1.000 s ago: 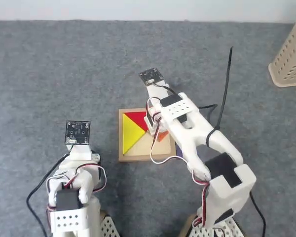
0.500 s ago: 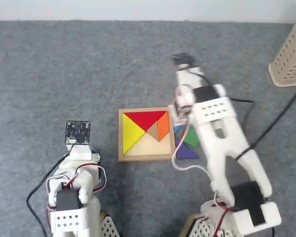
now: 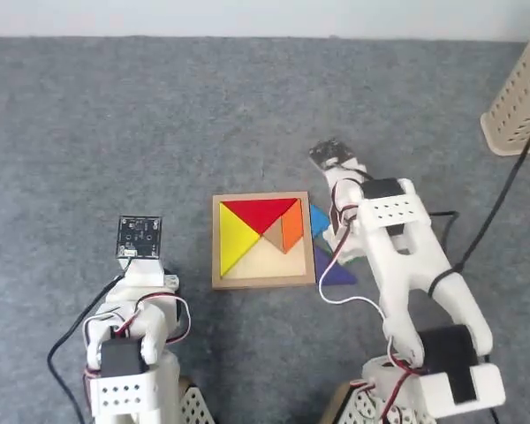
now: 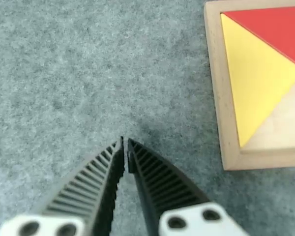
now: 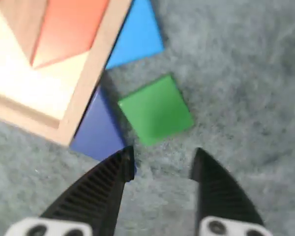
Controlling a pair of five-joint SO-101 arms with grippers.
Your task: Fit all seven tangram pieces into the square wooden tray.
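The red triangle (image 3: 261, 212) and yellow triangle (image 3: 234, 238) are seated in the wooden tray (image 3: 263, 283); the blue piece (image 5: 137, 37), green square (image 5: 156, 109) and dark blue triangle (image 5: 97, 130) are found just outside it. The right gripper (image 5: 162, 155) is held spread open beside the tray, the left gripper (image 4: 124, 142) clenched empty, apart from it.

Square wooden tray (image 3: 263, 283) — red triangle (image 3: 261, 212), yellow triangle (image 3: 234, 239) inside, green square (image 5: 156, 109) outside

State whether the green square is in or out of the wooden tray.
Out: the green square lies flat on the carpet, outside the wooden tray and its rim.
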